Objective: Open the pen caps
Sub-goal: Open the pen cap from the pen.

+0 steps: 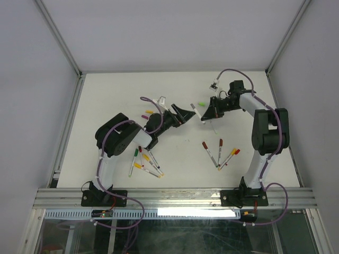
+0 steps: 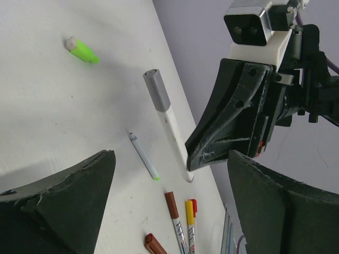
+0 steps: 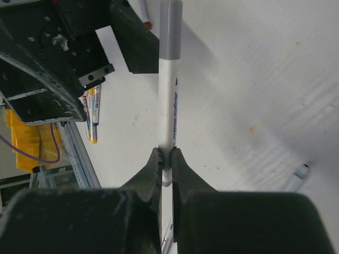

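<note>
A white table (image 1: 106, 90) carries a loose green cap (image 1: 201, 103). Nearer than that cap lie red-capped pens (image 1: 219, 151). Nearer again and well to its left lies a second bunch of pens (image 1: 146, 163).

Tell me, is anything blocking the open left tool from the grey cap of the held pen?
Nothing visible does. The grey cap sticks out toward the open left tool, and the right tool grips the pen's far end.

The left arm (image 1: 108, 153) and right arm (image 1: 265, 138) share white tubular links, bulky black joint housings and looping purple cables (image 1: 239, 72). The black left claw (image 1: 186, 116) and right claw (image 1: 204, 119) have scuffed wedge-shaped fingers (image 2: 53, 203). A white camera block (image 2: 254, 32) tops the right one.
</note>
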`<control>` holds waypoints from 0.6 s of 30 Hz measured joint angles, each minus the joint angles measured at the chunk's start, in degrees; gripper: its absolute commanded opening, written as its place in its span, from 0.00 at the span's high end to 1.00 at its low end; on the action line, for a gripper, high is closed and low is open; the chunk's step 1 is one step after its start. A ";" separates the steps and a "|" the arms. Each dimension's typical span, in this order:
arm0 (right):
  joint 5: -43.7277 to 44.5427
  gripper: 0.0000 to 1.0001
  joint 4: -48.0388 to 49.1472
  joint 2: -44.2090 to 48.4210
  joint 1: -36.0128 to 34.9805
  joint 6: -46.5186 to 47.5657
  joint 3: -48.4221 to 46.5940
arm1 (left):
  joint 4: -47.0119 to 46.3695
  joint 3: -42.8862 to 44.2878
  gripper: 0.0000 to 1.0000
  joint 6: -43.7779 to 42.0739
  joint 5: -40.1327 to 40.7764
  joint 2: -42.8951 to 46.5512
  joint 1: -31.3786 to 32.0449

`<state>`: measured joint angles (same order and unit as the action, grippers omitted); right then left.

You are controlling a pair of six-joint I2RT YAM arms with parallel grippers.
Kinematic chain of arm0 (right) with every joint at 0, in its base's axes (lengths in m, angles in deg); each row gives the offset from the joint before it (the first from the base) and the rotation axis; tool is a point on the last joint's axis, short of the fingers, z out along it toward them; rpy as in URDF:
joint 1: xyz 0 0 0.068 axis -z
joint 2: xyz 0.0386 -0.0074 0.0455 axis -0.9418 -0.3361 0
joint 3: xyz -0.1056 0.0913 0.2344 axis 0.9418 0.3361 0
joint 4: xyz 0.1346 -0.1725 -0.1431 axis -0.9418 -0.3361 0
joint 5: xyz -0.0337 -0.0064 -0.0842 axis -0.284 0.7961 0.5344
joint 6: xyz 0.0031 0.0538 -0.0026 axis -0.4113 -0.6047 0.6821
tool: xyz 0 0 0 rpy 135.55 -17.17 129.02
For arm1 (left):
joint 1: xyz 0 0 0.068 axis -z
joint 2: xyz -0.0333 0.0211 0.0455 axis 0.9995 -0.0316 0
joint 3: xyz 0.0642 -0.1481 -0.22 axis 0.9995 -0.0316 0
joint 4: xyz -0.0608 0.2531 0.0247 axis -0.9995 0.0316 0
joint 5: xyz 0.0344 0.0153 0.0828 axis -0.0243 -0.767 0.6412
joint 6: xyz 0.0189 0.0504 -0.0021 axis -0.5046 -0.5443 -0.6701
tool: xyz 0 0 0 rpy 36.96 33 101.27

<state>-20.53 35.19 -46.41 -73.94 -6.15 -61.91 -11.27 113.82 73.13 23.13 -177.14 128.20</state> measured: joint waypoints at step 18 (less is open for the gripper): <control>-4.04 1.00 0.79 -2.16 -5.27 -0.96 0.04 | -2.32 2.10 0.88 6.05 0.94 -3.74 0.00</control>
<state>-24.58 35.98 -48.58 -79.20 -7.11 -61.87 -13.59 115.91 79.19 24.07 -180.88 128.20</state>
